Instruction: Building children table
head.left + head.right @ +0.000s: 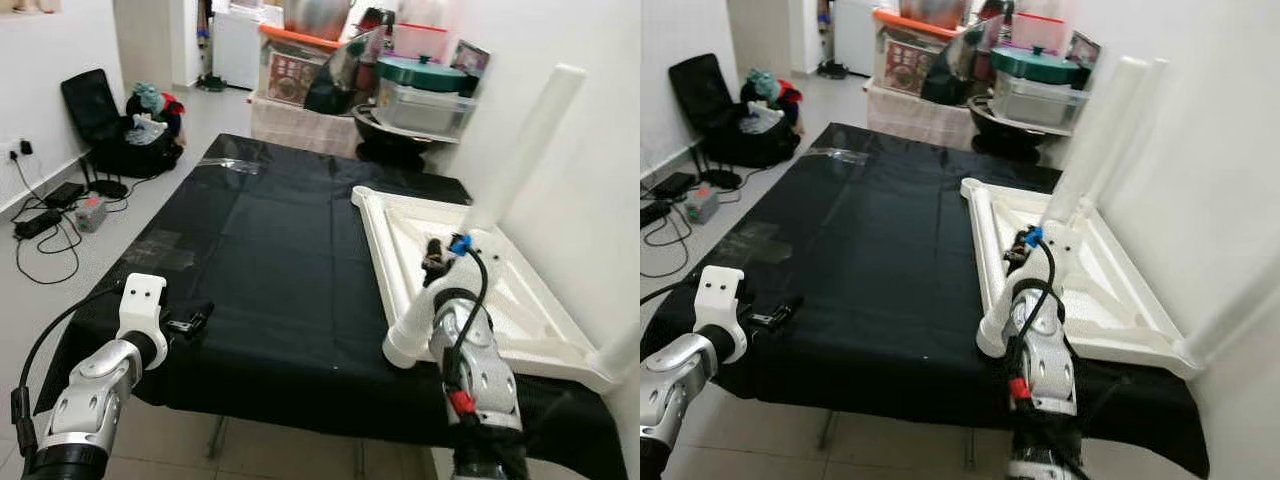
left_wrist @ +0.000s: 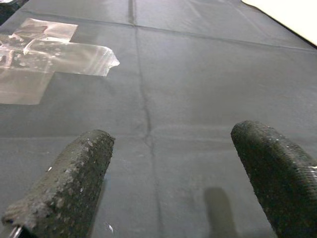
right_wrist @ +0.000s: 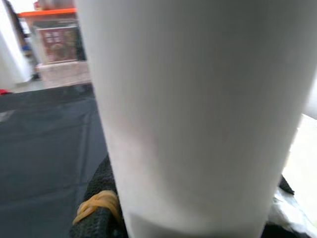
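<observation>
I have my right gripper (image 1: 433,262) clamped on a white cylindrical plastic table leg (image 1: 420,315), and in the right wrist view that leg (image 3: 198,114) sits tight between the black fingers. The leg rises steeply, its long axis running from its round lower end near the front edge of the black cloth-covered table (image 1: 270,270) up toward the upper right, above the upside-down white plastic tabletop (image 1: 520,300) on the right half of the cloth. Another white leg (image 1: 525,140) already stands tilted in a far socket of that tabletop. I judge the free socket lies just left of and nearer than my right gripper, so the right arm is the nearer one. My left gripper (image 2: 173,173) rests spread wide on bare cloth near the left front corner, beside clear tape patches (image 2: 49,54), holding nothing.
</observation>
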Robot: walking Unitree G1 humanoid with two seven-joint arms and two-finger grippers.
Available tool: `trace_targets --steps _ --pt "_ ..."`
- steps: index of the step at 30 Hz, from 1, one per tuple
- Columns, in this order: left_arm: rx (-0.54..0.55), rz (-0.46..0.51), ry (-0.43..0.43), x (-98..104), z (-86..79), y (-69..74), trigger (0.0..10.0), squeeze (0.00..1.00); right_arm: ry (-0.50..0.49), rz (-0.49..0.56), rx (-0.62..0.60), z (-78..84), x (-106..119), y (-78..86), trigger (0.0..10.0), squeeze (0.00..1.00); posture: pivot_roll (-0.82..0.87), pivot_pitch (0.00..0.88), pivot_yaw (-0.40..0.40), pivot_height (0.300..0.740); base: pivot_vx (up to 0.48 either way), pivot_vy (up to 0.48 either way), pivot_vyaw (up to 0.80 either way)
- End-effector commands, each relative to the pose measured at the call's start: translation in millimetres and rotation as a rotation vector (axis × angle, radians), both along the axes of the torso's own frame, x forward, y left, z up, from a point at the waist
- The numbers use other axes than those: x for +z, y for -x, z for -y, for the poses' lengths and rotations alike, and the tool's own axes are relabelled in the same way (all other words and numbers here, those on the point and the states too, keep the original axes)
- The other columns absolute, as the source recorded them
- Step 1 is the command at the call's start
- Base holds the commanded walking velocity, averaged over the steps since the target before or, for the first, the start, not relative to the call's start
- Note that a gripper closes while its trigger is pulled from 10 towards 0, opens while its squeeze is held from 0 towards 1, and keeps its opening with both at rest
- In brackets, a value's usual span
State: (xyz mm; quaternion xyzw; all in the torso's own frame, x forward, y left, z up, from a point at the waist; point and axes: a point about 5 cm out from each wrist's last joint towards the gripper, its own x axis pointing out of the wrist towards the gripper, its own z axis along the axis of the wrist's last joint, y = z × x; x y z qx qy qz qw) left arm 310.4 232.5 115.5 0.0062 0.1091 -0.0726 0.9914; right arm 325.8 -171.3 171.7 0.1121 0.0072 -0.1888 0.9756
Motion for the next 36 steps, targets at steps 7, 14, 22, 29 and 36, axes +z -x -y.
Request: trace_targets --steps 7,14,22,29,36 --pt "0.007 -0.043 -0.005 -7.9 3.9 -0.7 10.0 0.0 -0.038 -0.224 -0.228 17.2 -41.3 13.6 10.0 0.0 0.12 0.0 -0.166 0.74 0.0 0.0 0.0" --pt "0.01 -0.047 -0.005 -8.9 4.0 0.2 10.0 0.0 -0.045 -0.236 -0.215 12.3 -43.6 15.4 10.0 0.0 0.12 0.0 -0.166 0.74 0.0 0.0 0.0" --pt "0.003 -0.049 -0.007 -9.2 4.3 -0.3 10.0 0.0 -0.045 -0.194 -0.193 13.6 -39.6 17.2 10.0 0.0 0.12 0.0 -0.159 0.74 0.0 0.0 0.0" --pt "0.001 -0.048 -0.01 -9.0 3.8 -0.9 10.0 0.0 -0.042 -0.168 -0.199 12.8 -33.9 17.4 10.0 0.0 0.12 0.0 -0.157 0.74 0.0 0.0 0.0" --pt "0.0 -0.048 -0.012 -8.6 3.3 -1.3 10.0 0.0 -0.056 -0.122 -0.174 10.3 -26.8 16.2 10.0 0.31 0.12 0.0 -0.157 0.74 0.0 0.0 0.0"
